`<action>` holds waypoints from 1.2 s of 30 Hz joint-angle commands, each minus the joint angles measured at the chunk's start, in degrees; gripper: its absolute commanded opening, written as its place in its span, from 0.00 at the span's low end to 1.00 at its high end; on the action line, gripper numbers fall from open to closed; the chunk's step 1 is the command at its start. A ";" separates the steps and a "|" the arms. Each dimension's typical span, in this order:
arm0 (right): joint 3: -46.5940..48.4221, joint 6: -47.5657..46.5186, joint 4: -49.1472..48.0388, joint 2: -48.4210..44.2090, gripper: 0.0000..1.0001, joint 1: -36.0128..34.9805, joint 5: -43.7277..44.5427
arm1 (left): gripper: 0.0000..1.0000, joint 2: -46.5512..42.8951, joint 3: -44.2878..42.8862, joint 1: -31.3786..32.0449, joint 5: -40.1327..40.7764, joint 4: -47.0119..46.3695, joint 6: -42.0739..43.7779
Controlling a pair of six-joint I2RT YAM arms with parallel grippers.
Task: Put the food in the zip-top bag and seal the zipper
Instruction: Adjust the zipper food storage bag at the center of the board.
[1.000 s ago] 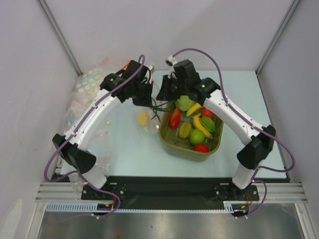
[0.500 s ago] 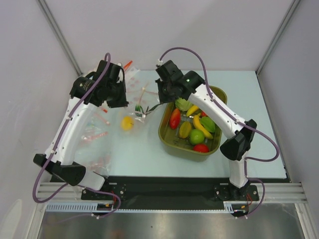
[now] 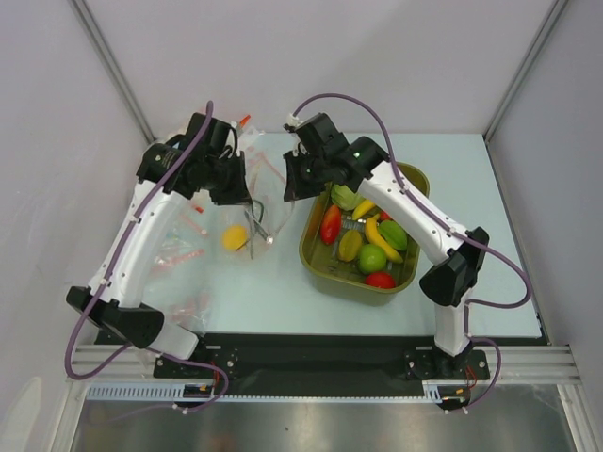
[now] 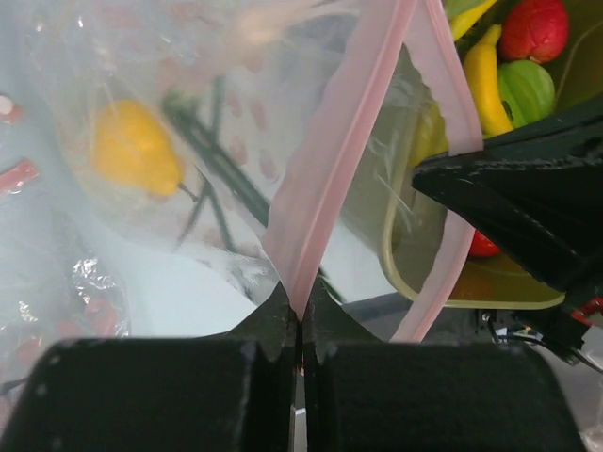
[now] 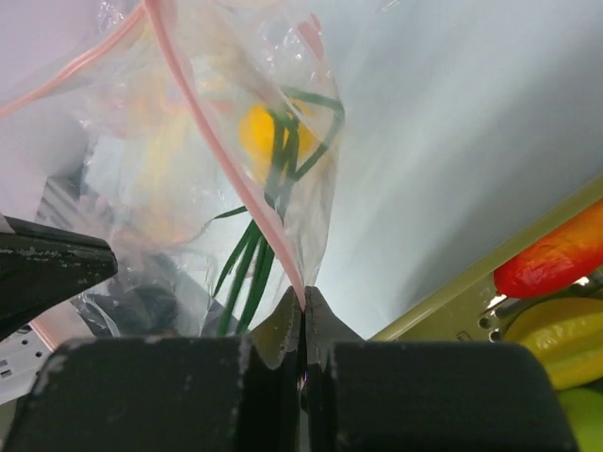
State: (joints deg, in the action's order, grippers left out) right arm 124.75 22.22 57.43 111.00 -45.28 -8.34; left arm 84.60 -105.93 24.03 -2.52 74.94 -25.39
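Note:
The clear zip-top bag (image 3: pixel 256 215) hangs stretched between my two grippers, left of the olive tub. My left gripper (image 3: pixel 247 193) is shut on the pink zipper strip (image 4: pixel 330 160) at one end of the mouth, seen close up in the left wrist view (image 4: pixel 300 311). My right gripper (image 3: pixel 288 190) is shut on the zipper (image 5: pixel 207 122) at the other end, shown in its own view (image 5: pixel 303 299). A yellow lemon (image 3: pixel 234 236) and green stems (image 3: pixel 254 226) lie inside the bag. Bananas (image 3: pixel 382 235), a green apple (image 3: pixel 371 258) and a red tomato (image 3: pixel 381 280) are in the tub.
The olive tub (image 3: pixel 314 256) stands right of centre with several more toy foods in it. Other clear printed bags (image 3: pixel 174 250) lie at the left of the table and behind the grippers. Walls close in the table on three sides.
Both arms have carried the bag left, away from the tub. In the last half second the grippers came slightly closer together and the lemon shifted left and down in the bag.

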 commanded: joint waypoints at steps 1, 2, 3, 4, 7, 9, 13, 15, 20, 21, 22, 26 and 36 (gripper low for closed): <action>-1.87 0.10 -2.85 -2.19 0.00 2.47 -6.42 | 0.00 0.48 -0.24 -0.48 -5.56 -3.75 0.95; -3.01 0.02 -3.81 -2.10 0.00 3.17 -8.95 | 0.00 0.83 -0.76 -0.48 -5.47 -3.75 1.21; -3.02 -0.07 -3.90 -2.02 0.00 3.35 -9.32 | 0.00 1.09 -1.12 -0.48 -5.04 -3.40 1.56; -2.93 -0.33 -4.16 -2.02 0.00 3.18 -9.41 | 0.00 1.44 -1.64 -0.48 -4.43 -3.13 1.92; -2.76 -0.95 -4.96 -2.54 0.01 3.18 -8.02 | 0.00 2.50 -3.67 -0.48 -2.40 -1.90 2.45; -3.98 -0.86 -5.83 -3.24 0.02 3.70 -7.13 | 0.00 3.11 -5.07 -0.48 -0.83 -1.02 2.45; -7.15 0.54 -6.54 -3.34 0.24 6.77 -10.81 | 0.00 5.13 -8.84 -0.65 6.00 2.05 2.53; -8.11 0.90 -6.54 -4.47 0.26 7.74 -11.18 | 0.00 6.97 -14.09 -0.83 11.11 4.86 3.59; -19.61 2.21 -13.20 -11.84 0.60 13.18 -13.26 | 0.00 9.27 -18.00 -0.83 11.77 4.61 2.80; -21.98 2.91 -17.40 -13.43 0.75 14.24 -14.41 | 0.00 9.53 -16.69 -0.57 11.14 4.08 2.80; -24.79 3.53 -19.44 -16.57 0.78 15.12 -14.95 | 0.00 9.53 -15.55 -0.48 10.44 3.29 2.97; -36.30 5.91 -25.78 -22.66 0.88 19.78 -12.51 | 0.00 6.03 -6.33 -0.30 5.79 -6.61 4.03; -37.21 3.71 -22.09 -18.45 0.93 24.97 -2.03 | 0.01 7.59 -0.94 0.40 2.33 -12.01 3.50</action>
State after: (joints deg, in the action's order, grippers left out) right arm 86.65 27.31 34.44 90.72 -21.10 -16.29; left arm 92.68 -104.71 24.77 -1.87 63.99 -23.35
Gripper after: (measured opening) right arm 0.925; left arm 0.009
